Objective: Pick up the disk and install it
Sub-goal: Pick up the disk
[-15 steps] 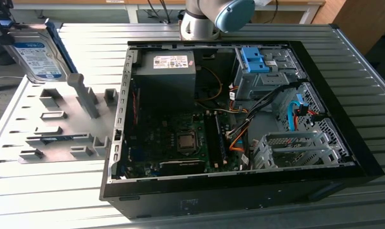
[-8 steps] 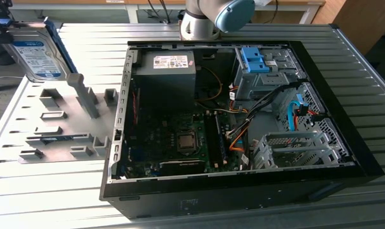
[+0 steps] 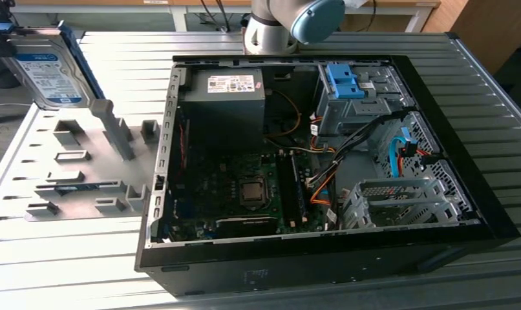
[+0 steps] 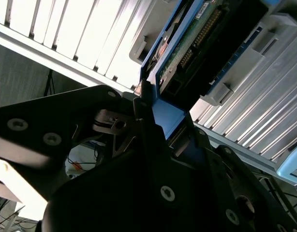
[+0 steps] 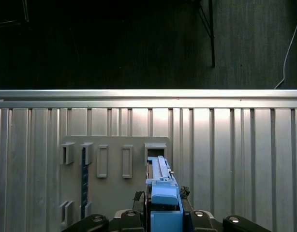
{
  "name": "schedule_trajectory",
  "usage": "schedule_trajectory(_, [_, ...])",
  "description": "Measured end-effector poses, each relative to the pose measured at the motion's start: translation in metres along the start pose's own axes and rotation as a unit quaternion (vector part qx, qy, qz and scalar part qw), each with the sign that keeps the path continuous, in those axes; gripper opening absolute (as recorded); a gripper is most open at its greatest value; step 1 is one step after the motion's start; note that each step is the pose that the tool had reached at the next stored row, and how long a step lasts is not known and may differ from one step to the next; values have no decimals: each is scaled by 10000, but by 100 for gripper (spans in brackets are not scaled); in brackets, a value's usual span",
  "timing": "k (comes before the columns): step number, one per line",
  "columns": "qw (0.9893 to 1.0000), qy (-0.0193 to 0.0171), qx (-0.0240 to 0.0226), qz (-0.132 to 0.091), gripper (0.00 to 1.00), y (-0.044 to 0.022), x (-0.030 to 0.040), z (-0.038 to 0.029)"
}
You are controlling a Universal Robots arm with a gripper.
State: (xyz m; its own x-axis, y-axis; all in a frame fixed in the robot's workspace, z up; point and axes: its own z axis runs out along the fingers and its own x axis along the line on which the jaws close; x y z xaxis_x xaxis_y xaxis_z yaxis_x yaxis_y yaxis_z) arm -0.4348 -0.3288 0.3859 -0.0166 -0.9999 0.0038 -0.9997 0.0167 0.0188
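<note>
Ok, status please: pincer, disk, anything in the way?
Pincer shut on the disk. Disk at the grey rack, outside the open computer case. No obstruction seen.

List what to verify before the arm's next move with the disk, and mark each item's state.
1. Grip on the disk: ok. The gripper is clamped on its blue rail end in both wrist views.
2. Disk clear of the grey fixture plate: cannot tell. Its lower edge sits close to the plate's slots.
3. Computer case open: ok. The side panel is off and the interior is exposed.
4. Grey drive cage free: ok. It looks empty.
5. Cables out of the cage's way: cannot tell. They run right beside it.
</note>
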Motion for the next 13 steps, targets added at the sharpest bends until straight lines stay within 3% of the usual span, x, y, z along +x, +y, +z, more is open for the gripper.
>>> schedule_trajectory(13, [10000, 0, 0, 0, 36, 1, 0, -59])
